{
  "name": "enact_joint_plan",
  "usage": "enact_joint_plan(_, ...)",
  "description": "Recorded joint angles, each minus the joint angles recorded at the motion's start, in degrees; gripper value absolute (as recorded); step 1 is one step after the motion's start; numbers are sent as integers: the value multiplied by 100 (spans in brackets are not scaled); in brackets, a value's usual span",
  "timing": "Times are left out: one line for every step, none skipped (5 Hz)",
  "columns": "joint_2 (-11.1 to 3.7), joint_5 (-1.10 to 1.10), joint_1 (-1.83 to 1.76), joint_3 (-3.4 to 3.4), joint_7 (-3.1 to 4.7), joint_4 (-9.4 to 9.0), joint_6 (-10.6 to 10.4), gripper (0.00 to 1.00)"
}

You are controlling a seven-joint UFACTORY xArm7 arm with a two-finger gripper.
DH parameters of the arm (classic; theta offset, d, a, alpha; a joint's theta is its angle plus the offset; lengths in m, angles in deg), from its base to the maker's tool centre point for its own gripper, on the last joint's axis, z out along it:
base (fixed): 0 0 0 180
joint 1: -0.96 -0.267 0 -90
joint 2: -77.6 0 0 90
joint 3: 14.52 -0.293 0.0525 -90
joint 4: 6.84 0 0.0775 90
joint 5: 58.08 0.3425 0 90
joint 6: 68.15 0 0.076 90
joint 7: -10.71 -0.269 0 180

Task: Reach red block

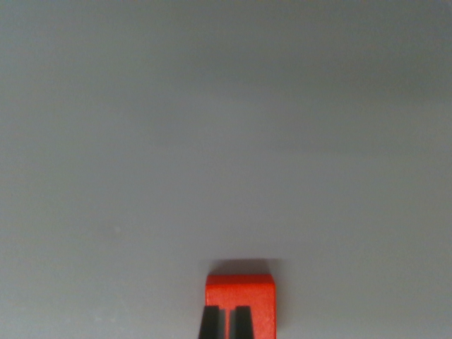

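Note:
A red block (pixel 240 289) lies on a plain grey surface at the bottom centre of the wrist view, casting a thin shadow along its far edge. My gripper (pixel 226 314) shows as two black fingertips (pixel 208 323) rising from the bottom edge, overlapping the near part of the block. Only a narrow slit separates the fingertips, and nothing is held between them. They hide only part of the block's top, and the frame's bottom edge cuts off its lower part.
The grey surface (pixel 226 141) fills the rest of the view, with no other objects or edges showing.

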Motion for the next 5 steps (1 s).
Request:
enact_joint_plan(-55,0,11,17,27,-223,-268,0)
enact_joint_plan(-55,0,11,17,27,-223,-268,0)
enact_joint_plan(-109,0,22,33,53,-440,-530,0)
enact_joint_plan(-109,0,22,33,53,-440,-530,0)
enact_joint_plan(-161,0,32,49,78,-650,-782,0)
